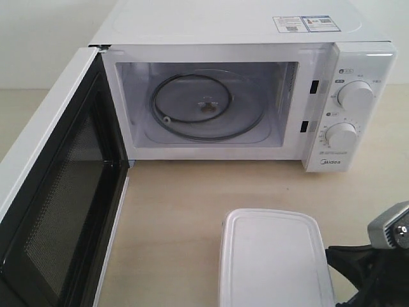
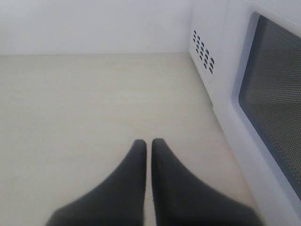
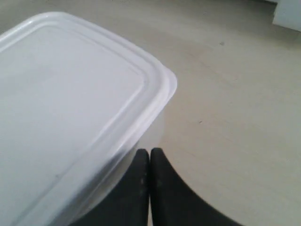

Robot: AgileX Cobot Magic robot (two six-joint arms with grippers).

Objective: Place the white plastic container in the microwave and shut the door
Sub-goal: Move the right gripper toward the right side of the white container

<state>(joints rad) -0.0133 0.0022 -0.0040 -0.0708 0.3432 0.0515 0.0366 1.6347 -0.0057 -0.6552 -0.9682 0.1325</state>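
A pale wood-grain tabletop (image 1: 179,217) runs back to a plain white wall (image 1: 38,38).

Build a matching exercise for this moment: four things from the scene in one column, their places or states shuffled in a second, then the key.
Column one:
1. white plastic container
2. door
3. glass turntable
4. right gripper

Column two:
A. swung wide open
B. shut, close by the container's side
C. lid on, on the table in front of the microwave
D. inside the microwave, nothing on it

Pairs: 1-C, 2-A, 3-D, 4-B
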